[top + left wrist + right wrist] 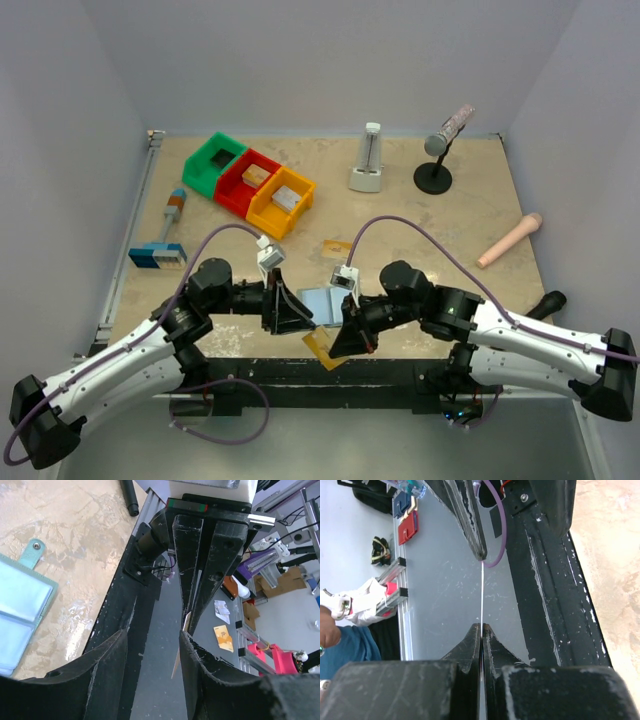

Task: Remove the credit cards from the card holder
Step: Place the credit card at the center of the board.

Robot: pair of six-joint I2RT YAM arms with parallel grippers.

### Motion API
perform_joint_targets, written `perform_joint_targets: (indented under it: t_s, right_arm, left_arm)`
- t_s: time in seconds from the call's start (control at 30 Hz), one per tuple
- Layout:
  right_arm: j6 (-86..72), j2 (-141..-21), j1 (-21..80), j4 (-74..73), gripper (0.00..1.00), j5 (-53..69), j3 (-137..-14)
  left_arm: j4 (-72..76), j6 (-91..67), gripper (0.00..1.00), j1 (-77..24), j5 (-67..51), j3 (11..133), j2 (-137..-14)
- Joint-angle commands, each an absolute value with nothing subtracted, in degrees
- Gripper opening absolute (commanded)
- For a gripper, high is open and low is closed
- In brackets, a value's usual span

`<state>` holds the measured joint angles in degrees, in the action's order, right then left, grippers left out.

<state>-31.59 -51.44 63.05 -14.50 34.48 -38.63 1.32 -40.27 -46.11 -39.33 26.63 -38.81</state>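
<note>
Right wrist: card (481, 595) edge-on inside right pincer (481, 632)

Your left arm (110, 365) at the lower left of the top view and right arm (540, 345) at the lower right wear white shells over black joints, each trailing a purple cable (225, 228). The left gripper (152, 635)'s black fingers (107, 670) are scuffed white.
</note>
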Motion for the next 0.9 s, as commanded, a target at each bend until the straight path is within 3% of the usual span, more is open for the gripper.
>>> perform_joint_targets:
  t_s: [0.0,0.43,0.87]
  right_arm:
    - [-29.45,-51.15,63.46,-14.24,0.00,33.66,-42.19]
    - [-28.92,-51.24,63.54,-15.03,0.00,33.05,-42.27]
    - [-27.51,-51.59,63.54,-16.96,0.00,33.13,-44.21]
  left_arm:
    - [2.46,-38.06,0.51,-47.63,-42.01,28.21,-38.76]
    - [7.38,-40.17,0.49,-48.60,-46.58,26.89,-39.55]
    - [11.07,-42.01,0.20,-49.39,-49.48,26.19,-41.48]
